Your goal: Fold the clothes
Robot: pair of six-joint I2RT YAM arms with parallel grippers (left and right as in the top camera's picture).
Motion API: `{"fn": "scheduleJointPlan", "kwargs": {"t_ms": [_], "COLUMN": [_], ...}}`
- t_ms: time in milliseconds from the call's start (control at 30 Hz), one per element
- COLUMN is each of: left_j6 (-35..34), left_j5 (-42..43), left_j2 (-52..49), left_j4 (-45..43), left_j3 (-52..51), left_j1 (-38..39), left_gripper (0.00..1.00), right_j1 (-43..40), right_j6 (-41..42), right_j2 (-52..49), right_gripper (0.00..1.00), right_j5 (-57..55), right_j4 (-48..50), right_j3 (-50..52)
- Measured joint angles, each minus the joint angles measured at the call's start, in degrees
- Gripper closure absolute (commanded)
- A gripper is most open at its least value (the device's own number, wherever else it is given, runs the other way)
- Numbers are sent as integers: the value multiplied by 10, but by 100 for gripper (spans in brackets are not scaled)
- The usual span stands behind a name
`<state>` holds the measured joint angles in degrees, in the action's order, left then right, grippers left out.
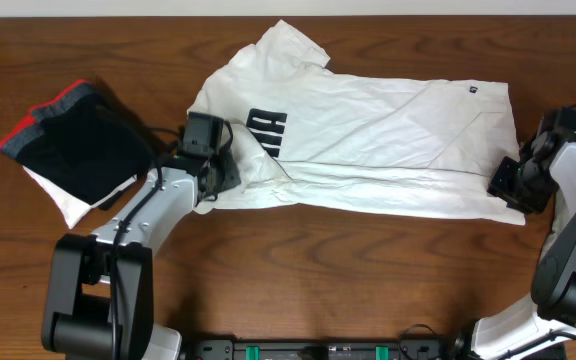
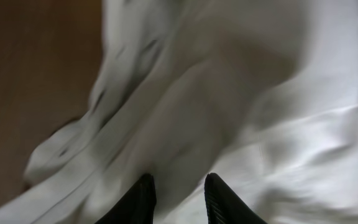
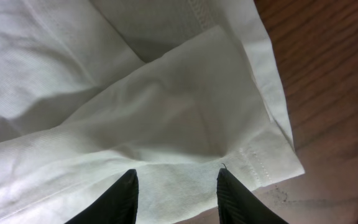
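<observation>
White cotton T-shirt (image 1: 368,130) is lying stretched sideways across the middle of the wooden table (image 1: 368,270). The collar end is out at 9 o'clock and the hem at 3 o'clock. The black lettering (image 1: 266,132) faces up, and the little dark tag (image 1: 473,90) sits up around 2 o'clock.

Progress-wise, I'd say you're early. The long edge on the 6 o'clock side looks doubled over onto the body, so one lengthwise fold seems started. One sleeve is poking out loose at 11 o'clock, and the far side isn't tucked in at all. The whole thing is nowhere near a compact stack, so the far side and the crosswise folds are left to do.

Your right gripper (image 3: 178,180) is at the hem corner, roughly 4 o'clock on the shirt. Its fingers are spread wide with flat cloth between them, so to me that reads as let go, not pinching.

Your left gripper (image 2: 179,186) is at 8 o'clock, just below the lettering. Its wrist view is a blurry mess: there's a gap between the fingers, but I honestly can't tell if any fabric is caught in it.

Off at 9 o'clock on the table there's a black and red pile (image 1: 78,140) with something white under it, well apart from the shirt.
</observation>
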<state>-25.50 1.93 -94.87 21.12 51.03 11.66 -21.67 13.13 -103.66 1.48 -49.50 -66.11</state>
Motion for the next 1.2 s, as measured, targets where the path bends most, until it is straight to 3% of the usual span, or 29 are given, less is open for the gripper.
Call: {"fn": "scheduleJointPlan", "kwargs": {"t_ms": [400,800,833,900,967,1200], "left_j6": [0,0,0,0,3,23], "left_j5": [-65,-59,-57,-54,-50,-24], "left_j2": [12,23,24,24,25,28], "left_j4": [-56,16,21,26,30,36], "left_j3": [-75,-73,-73,-72,-72,-72], "left_j1": [-30,-56,-56,-56,-57,-55], "left_gripper": [71,71,72,86,91,94], "right_j1": [0,0,0,0,0,0], "right_j6": [0,0,0,0,0,0], "right_j2": [0,0,0,0,0,0], "right_gripper": [60,60,60,60,60,60], "right_j5": [0,0,0,0,0,0], "right_j4": [-2,-2,-2,-2,-2,-1], "right_j3": [0,0,0,0,0,0]}}
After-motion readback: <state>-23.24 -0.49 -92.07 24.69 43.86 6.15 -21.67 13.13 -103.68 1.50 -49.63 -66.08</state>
